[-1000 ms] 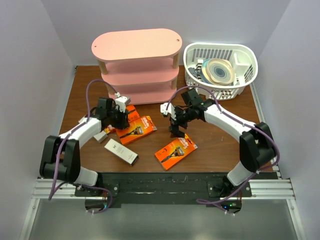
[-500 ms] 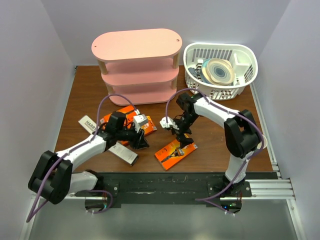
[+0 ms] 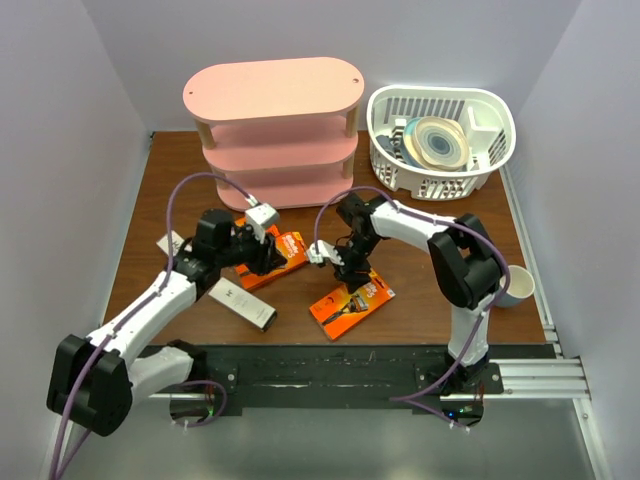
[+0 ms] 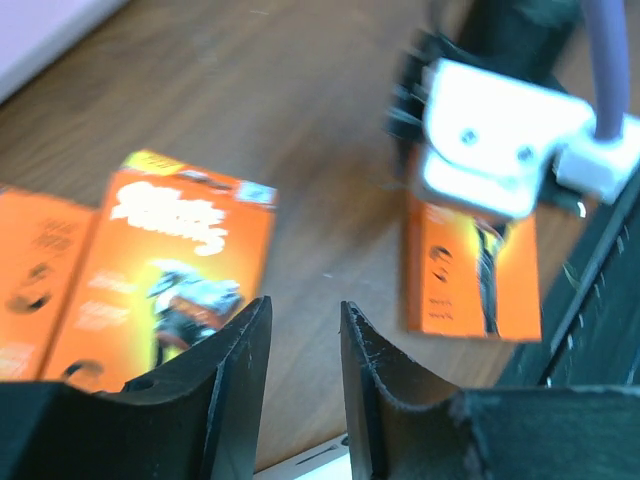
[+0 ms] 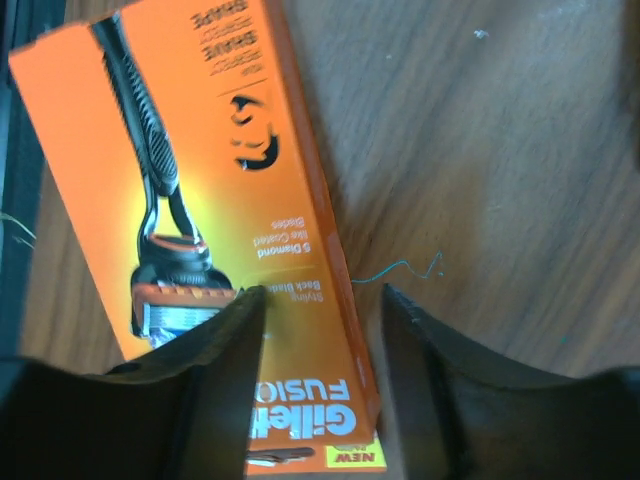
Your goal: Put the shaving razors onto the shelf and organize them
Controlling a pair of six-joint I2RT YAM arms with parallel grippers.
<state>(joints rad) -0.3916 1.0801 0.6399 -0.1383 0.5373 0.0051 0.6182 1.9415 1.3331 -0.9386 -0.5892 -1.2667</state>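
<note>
Lettering is showing dark on the left box (image 3: pixel 172 243), which is lying flat on the table (image 3: pixel 175 170) near its left edge, partly hidden behind my left arm. The near box (image 3: pixel 243 305) is lying slantwise just beside that forearm. My left claw (image 3: pixel 268 258) is hanging well above the middle pack (image 4: pixel 170 260). Its fingers are standing only a little apart, pinching nothing, with bare wood showing through the narrow gap. In my left wrist view the tips are sitting over that pack's right edge, and they are not touching it. A second pack (image 4: pixel 25 270) is lying just beside it, on its left in that view. Behind them the shelf (image 3: pixel 270 130) is standing upright at the far side of the table. Every razor I am seeing is lying on the wood, apart from the shelf.

Right of centre, my right claw (image 3: pixel 345 270) is pointing down at the right pack (image 3: pixel 350 303), which is lying face up on a slant. Its fingers are about half open, gripping nothing. In my right wrist view one finger is hanging over the pack and the other over bare table, with the pack's long edge running between them. The white basket (image 3: pixel 505 130) is standing at the far right corner, and a pale cup (image 3: pixel 518 285) is sitting by the table's right edge.
</note>
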